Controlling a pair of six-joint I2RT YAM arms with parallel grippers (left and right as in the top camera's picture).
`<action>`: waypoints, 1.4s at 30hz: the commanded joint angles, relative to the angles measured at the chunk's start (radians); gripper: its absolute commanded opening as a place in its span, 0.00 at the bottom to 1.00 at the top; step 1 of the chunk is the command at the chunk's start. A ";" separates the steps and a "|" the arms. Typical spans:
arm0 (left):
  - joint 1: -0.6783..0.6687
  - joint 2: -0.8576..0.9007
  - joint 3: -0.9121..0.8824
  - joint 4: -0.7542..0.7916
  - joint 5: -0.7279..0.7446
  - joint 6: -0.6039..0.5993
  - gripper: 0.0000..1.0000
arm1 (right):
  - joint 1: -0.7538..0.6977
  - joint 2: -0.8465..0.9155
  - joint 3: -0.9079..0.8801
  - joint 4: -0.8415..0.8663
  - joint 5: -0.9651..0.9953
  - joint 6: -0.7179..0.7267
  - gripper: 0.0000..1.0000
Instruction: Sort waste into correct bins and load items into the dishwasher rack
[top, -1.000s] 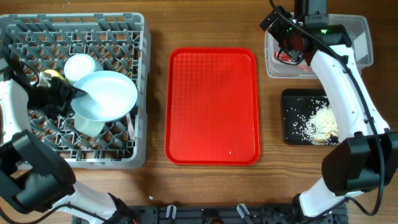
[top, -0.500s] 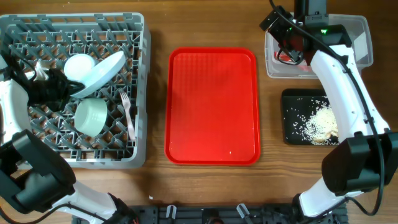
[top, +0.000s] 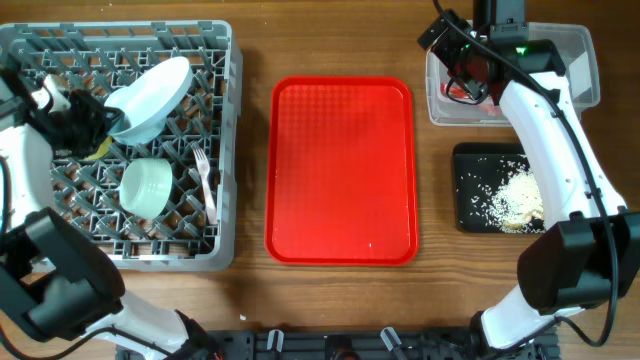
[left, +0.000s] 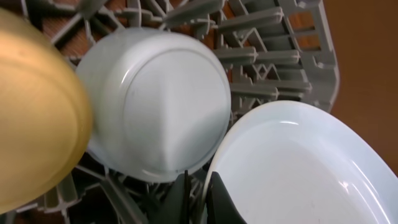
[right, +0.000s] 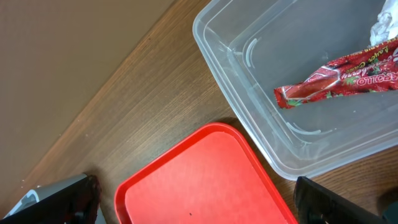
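Observation:
The pale-blue plate (top: 152, 96) stands tilted on edge in the back of the grey dishwasher rack (top: 225, 150). My left gripper (top: 100, 120) is shut on its rim, which the left wrist view shows pinched between the fingers (left: 199, 196), with the plate (left: 298, 162) to the right. An upturned bowl (left: 155, 112) and the yellow cup (left: 31, 118) sit beside it. A second bowl (top: 147, 187) and the white fork (top: 205, 185) lie in the rack. My right gripper (right: 199, 199) is open and empty above the clear tub (right: 249, 81), which holds the red wrapper (right: 339, 78) and the napkin (right: 382, 28).
The red serving tray (top: 340, 170) lies in the middle of the table. The black tray (top: 470, 200) with rice scraps sits at the right, in front of the clear tub (top: 580, 50). The right arm reaches over both bins.
My left gripper has tipped the plate from flat to standing on edge and moved it toward the back of the rack, uncovering the bowl and fork. The right arm has not moved.

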 joint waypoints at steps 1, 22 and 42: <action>-0.116 -0.076 0.035 0.031 -0.343 -0.027 0.04 | -0.003 -0.008 -0.002 0.002 0.021 -0.013 1.00; -0.461 -0.079 0.059 0.589 -1.220 0.697 0.04 | -0.003 -0.008 -0.002 0.002 0.021 -0.014 1.00; -0.583 -0.043 0.059 0.535 -1.097 0.982 0.04 | -0.003 -0.008 -0.002 0.002 0.021 -0.013 1.00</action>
